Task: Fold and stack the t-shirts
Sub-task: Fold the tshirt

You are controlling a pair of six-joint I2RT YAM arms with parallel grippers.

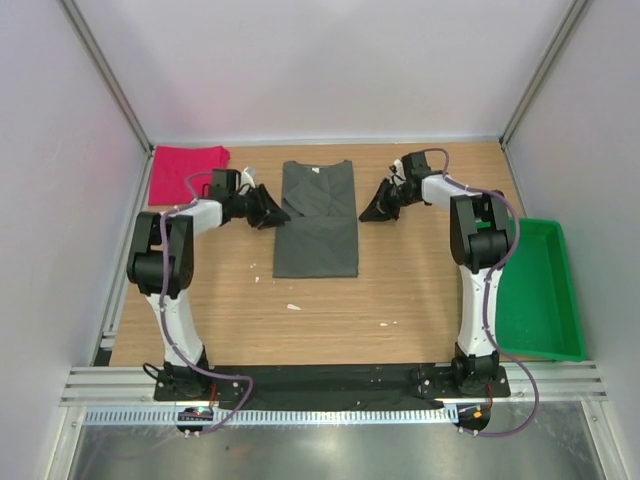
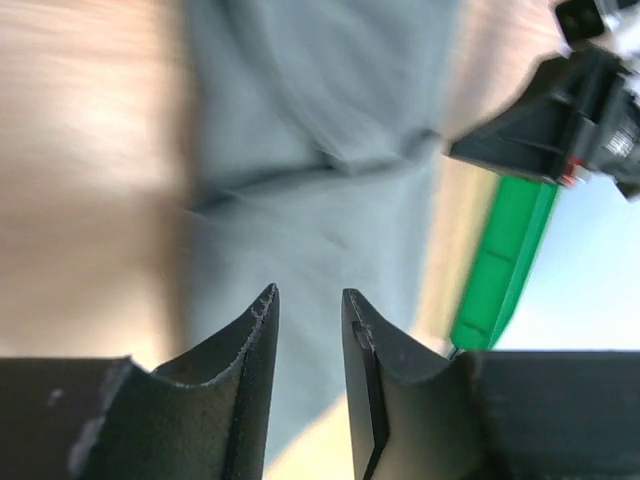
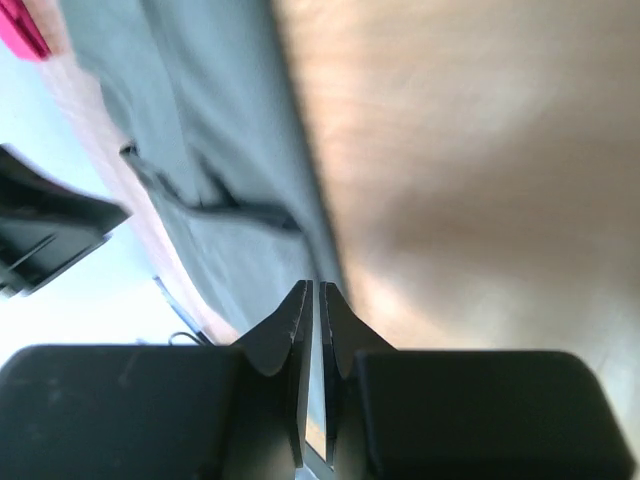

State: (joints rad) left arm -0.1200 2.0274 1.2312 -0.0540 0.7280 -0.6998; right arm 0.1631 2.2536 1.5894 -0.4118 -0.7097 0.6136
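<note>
The bright pinkish-red cloth t-shirt [image 1: 187, 172] lies folded in the far left corner of the wooden table [image 1: 400, 290], hard against the back wall. The left arm rises from its base, bends at a high elbow and reaches inward. The left gripper [image 1: 275, 213] is low at the left edge of the dark grey-olive cloth t-shirt [image 1: 318, 220]; its fingers [image 2: 250, 345] stand narrowly apart with nothing between them. Contact with the cloth cannot be judged. That shirt lies flat at mid-table, a long rectangle with its collar toward the back wall and bare wood on its near side. The right arm mirrors the pose. The right gripper [image 1: 372, 210] is just off the shirt's right edge over bare wood, its fingers [image 3: 285, 325] pressed almost together on nothing. A green plastic tray [image 1: 540, 290] sits along the right side.
</note>
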